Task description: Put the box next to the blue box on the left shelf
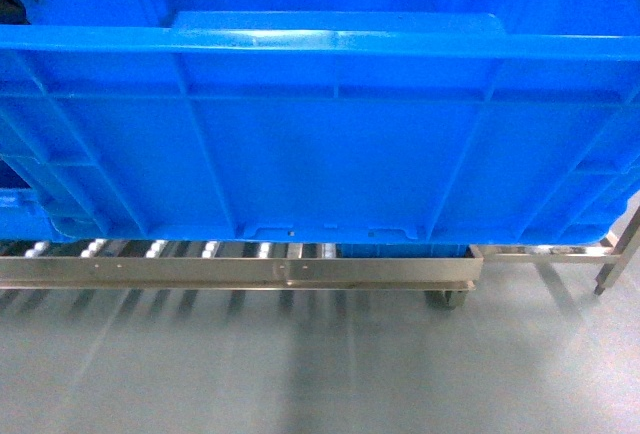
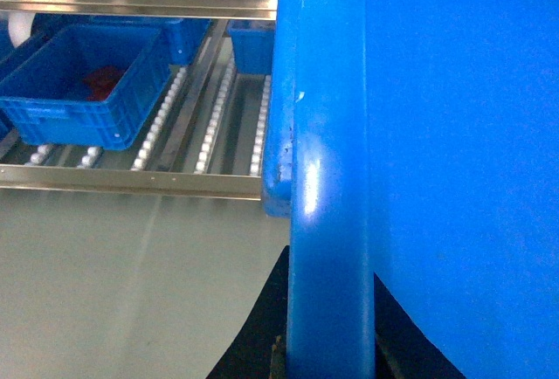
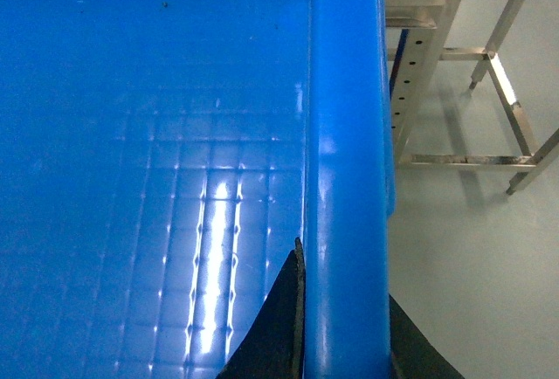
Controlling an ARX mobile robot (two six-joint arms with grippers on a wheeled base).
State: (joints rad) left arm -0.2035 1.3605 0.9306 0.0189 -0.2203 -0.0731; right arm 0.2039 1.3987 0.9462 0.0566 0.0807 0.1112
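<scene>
You are gripping the blue crate (image 1: 330, 154) by its rims, left gripper (image 2: 327, 344) and right gripper (image 3: 345, 344) clenched, above the roller shelf (image 1: 240, 272) at lower left.

The big blue box (image 1: 330, 144) fills the head view and runs off both sides; it hides most of the shelf (image 1: 240, 269) behind it; a red thing (image 2: 103, 82) in the small blue bin (image 2: 83, 82) is too blurry to name
</scene>
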